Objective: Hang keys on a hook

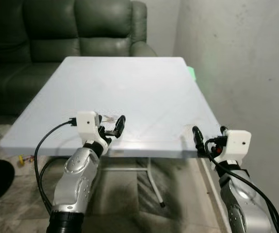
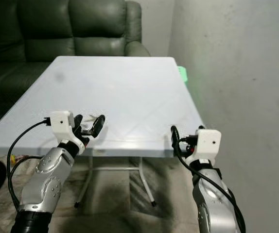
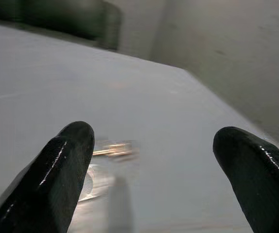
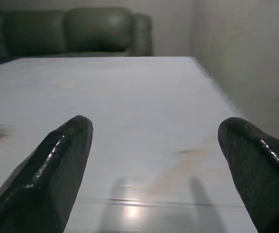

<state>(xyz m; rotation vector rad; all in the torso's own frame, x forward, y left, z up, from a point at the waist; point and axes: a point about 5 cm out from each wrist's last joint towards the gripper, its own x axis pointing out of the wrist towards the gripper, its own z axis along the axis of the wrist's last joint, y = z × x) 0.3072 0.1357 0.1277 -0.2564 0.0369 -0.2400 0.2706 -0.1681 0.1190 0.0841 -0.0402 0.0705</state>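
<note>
Metal, thin and flat: the keys [image 1: 111,118] lie on the white desk [image 1: 130,92] near its front edge, just ahead of the left claw [image 1: 111,127], roughly between its fingertips. Left eye view: left claw spread wide, low over the desk; right claw [image 1: 208,136] at the front right corner, well apart from the keys. No hook identifiable.

Right eye view: same layout; keys [image 2: 88,127] partly masked by the left claw [image 2: 90,124].

Left wrist view: keys [image 3: 111,148] blurred, a brassy glint and a pale ring just beyond one finger [image 3: 61,170]. Judgement: light, rigid pieces, loosely jointed, slippery on the smooth top. Best pinched at the ring or bunched blades, fingers nearly scraping the desk.

Right wrist view: right claw wide, nothing between fingers [image 4: 57,165].
</note>
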